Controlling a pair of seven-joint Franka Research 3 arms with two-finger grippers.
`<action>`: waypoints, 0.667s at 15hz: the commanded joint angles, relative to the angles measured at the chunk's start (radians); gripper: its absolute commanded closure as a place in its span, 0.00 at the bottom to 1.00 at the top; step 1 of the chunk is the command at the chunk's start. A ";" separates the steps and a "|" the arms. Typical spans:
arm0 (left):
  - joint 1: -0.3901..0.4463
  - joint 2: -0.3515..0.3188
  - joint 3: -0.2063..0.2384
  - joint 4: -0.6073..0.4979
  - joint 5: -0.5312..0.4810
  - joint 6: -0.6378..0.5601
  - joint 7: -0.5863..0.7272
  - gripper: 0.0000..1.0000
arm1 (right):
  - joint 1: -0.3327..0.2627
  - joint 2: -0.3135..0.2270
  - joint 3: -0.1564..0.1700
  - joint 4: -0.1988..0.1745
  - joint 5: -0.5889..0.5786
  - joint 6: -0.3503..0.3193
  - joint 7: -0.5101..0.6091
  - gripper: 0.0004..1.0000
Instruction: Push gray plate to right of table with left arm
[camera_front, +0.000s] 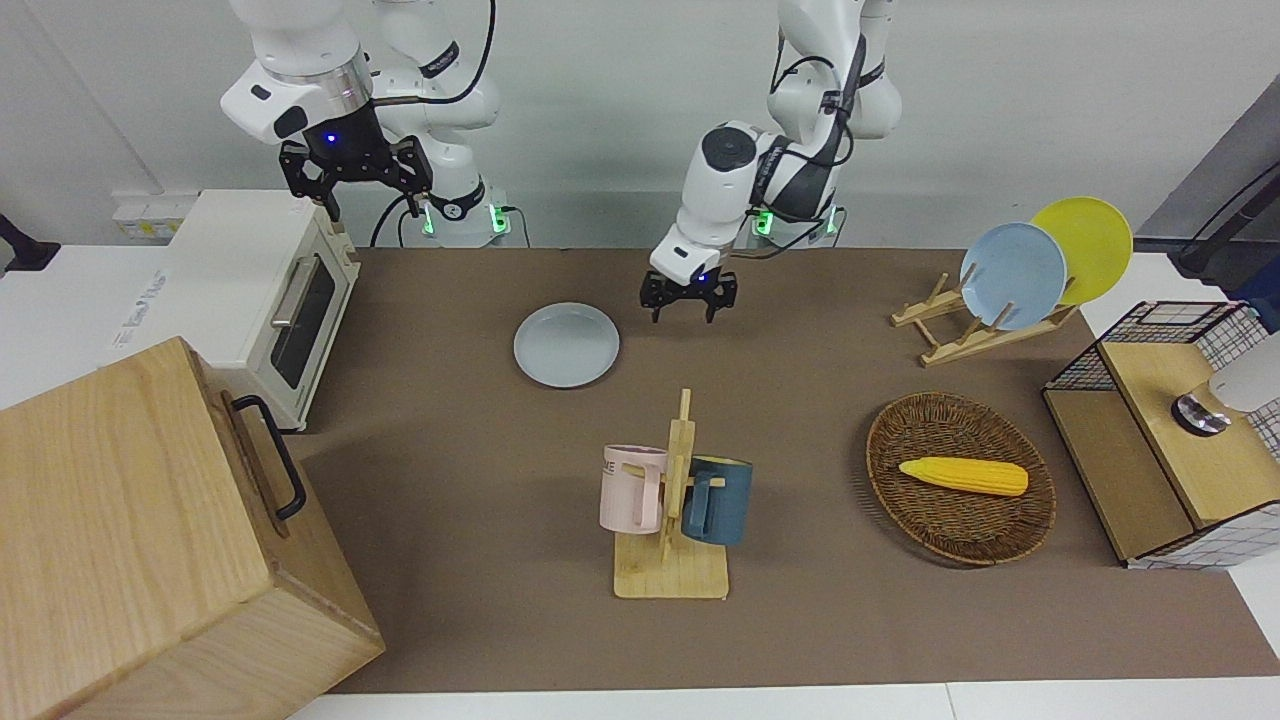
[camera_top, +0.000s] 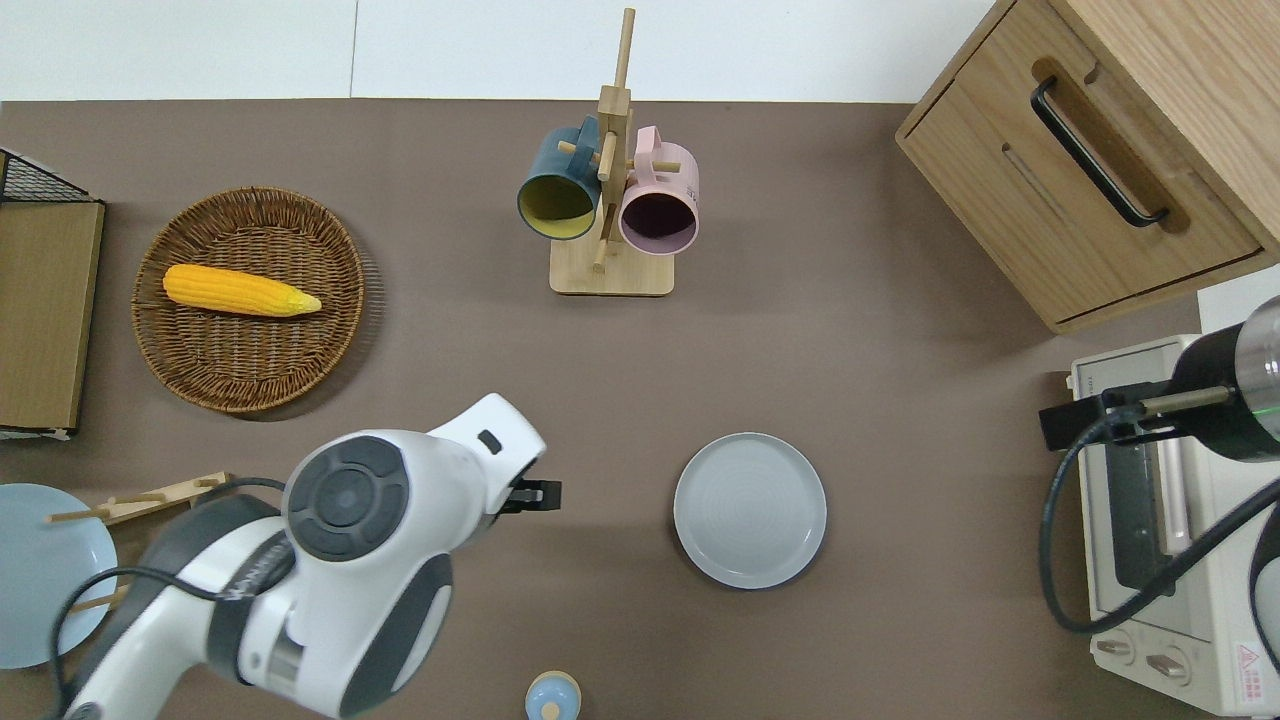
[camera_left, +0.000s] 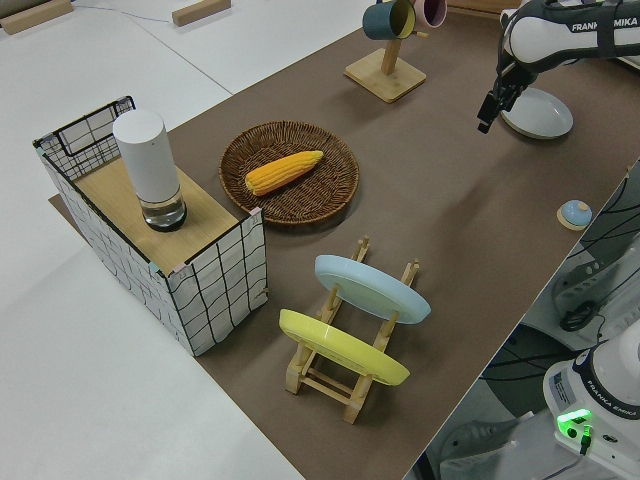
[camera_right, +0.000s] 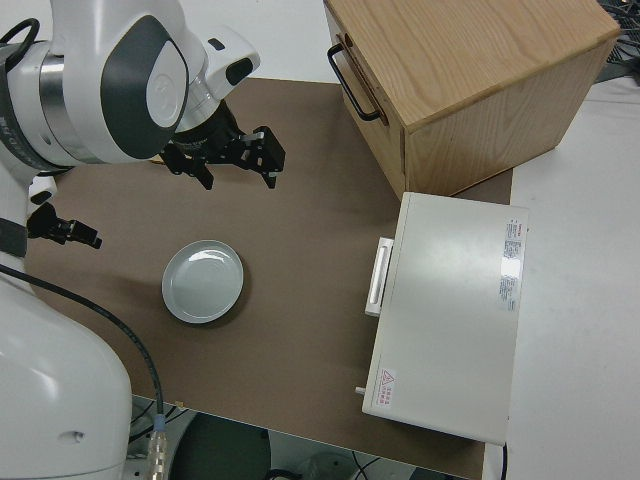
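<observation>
The gray plate (camera_front: 566, 345) lies flat on the brown table (camera_front: 800, 620), toward the right arm's end, and shows in the overhead view (camera_top: 750, 509) and the left side view (camera_left: 537, 112). My left gripper (camera_front: 685, 314) is open and empty, up in the air. In the overhead view the left gripper (camera_top: 542, 494) is over bare mat, a plate's width from the plate toward the left arm's end. It touches nothing. My right arm is parked with its gripper (camera_front: 368, 205) open.
A mug rack (camera_front: 672, 500) with a pink and a blue mug stands farther from the robots than the plate. A white toaster oven (camera_front: 270, 290) and a wooden cabinet (camera_front: 150, 540) fill the right arm's end. A wicker basket (camera_front: 960, 520) with corn and a plate rack (camera_front: 960, 335) stand toward the left arm's end.
</observation>
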 joint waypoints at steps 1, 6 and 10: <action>0.100 -0.083 0.020 0.001 0.023 -0.106 0.155 0.00 | -0.024 -0.009 0.019 0.000 -0.008 -0.014 -0.008 0.01; 0.149 -0.109 0.074 0.200 0.083 -0.361 0.206 0.00 | -0.024 -0.009 0.019 0.000 -0.008 -0.014 -0.008 0.00; 0.149 -0.109 0.126 0.330 0.090 -0.514 0.244 0.00 | -0.024 -0.009 0.019 0.000 -0.008 -0.014 -0.008 0.00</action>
